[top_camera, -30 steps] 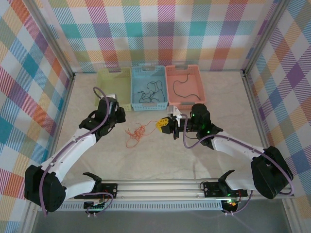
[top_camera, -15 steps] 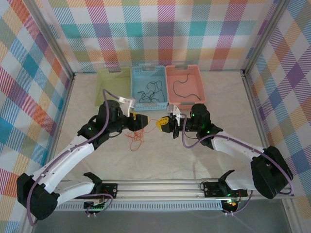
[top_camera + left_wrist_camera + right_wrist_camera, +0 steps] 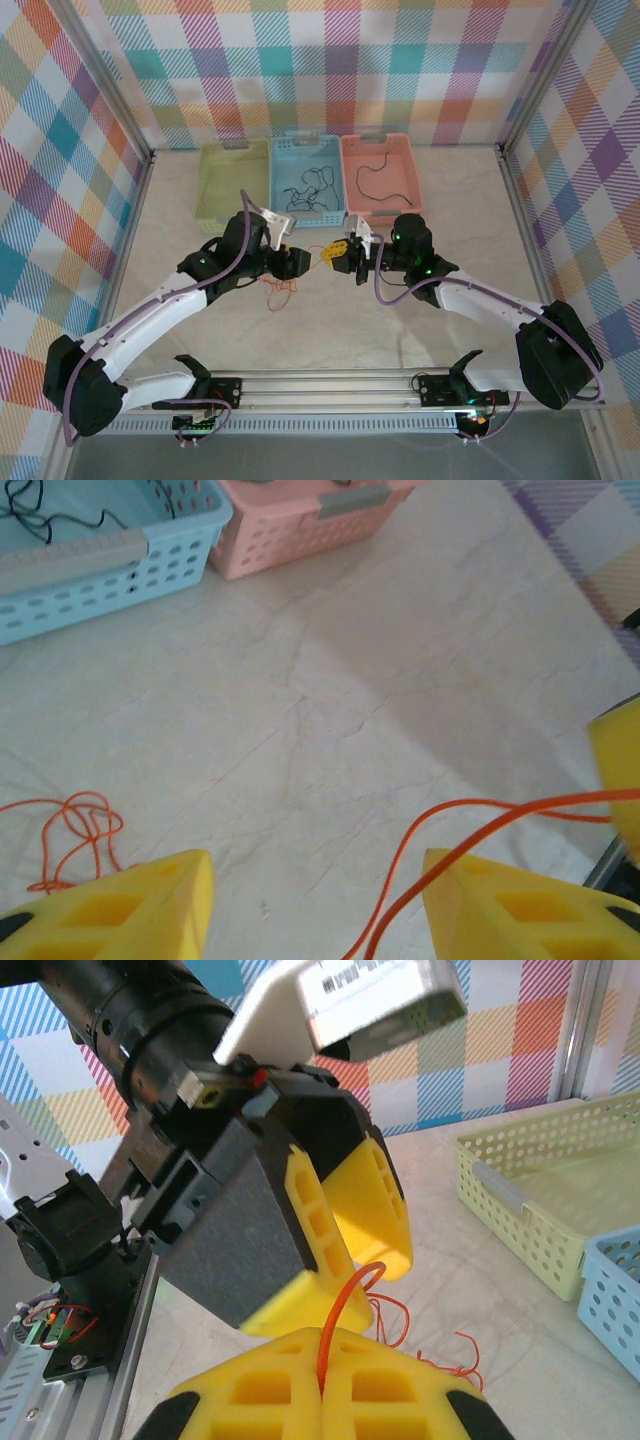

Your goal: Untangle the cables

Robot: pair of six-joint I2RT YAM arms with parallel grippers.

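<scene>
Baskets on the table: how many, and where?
3, in a row at the table's far edge: green basket left, blue basket middle, pink basket right. None seems hidden.

We see three thin cables, each lying apart from the others. The orange-red cable [image 3: 281, 290] rests on the table [image 3: 460, 220] just on the near side of the blue basket [image 3: 305, 221], a loose bunch of small loops. Two curved strands rise from it to the right gripper [image 3: 340, 258], whose yellow fingers are pressed together on it. The black cable [image 3: 308, 195] sprawls in loose curls inside the blue basket. The short black cable [image 3: 378, 180] lies in a gentle wave in the pink basket [image 3: 375, 208], just right of the blue basket.
</scene>
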